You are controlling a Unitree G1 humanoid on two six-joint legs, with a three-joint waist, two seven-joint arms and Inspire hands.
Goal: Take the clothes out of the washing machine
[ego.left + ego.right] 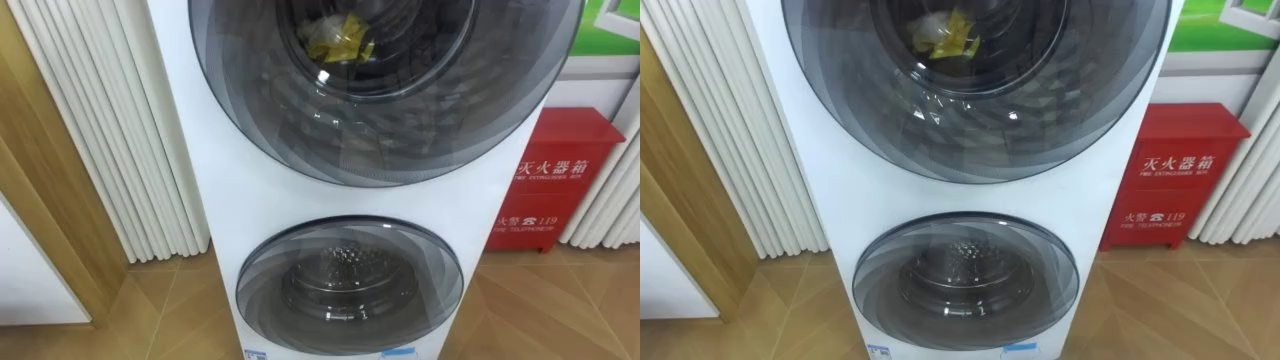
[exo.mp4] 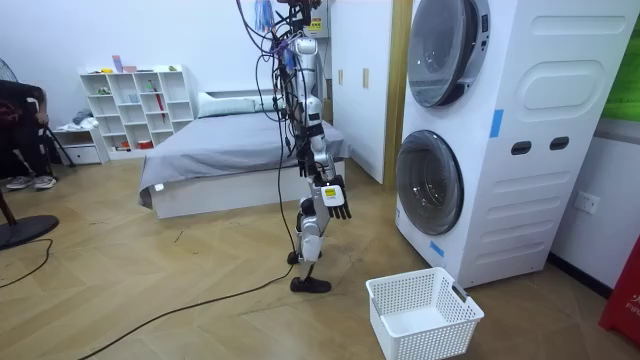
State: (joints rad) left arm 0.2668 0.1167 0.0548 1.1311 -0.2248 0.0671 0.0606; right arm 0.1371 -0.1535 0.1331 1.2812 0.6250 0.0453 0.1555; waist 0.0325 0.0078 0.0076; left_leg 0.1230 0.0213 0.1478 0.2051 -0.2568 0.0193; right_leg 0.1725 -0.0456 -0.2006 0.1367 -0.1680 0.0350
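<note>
— Wood underfoot, is it?

— Yes, a herringbone floor (image 2: 150,290). The robot stands on it upright, facing a white stacked washing machine (image 2: 540,120), a little way off from it. A white basket (image 2: 425,315) sits on the floor near the machine's foot. Behind the robot are a bed (image 2: 230,150) and a white shelf (image 2: 135,105).

— And beside the machine?

— A red cabinet (image 1: 555,180) on the robot's right and white fluted panelling (image 1: 110,130) on its left.

— Where are the clothes?

— Inside the upper drum, behind the dark glass of the upper door (image 1: 400,120). A crumpled yellow cloth (image 1: 340,38) lies there with something pale just beside it. Behind the lower door (image 1: 350,290) I see only bare metal.

— The hands?

— In the room view the right hand (image 2: 335,196) hangs at the robot's side with loose fingers pointing down, holding nothing and well apart from the machine.

— Anything unclear?

— The top of the upper door is cut off, so I cannot tell how much laundry is in there. A person (image 2: 20,130) sits at the room view's left edge, half out of frame.
</note>
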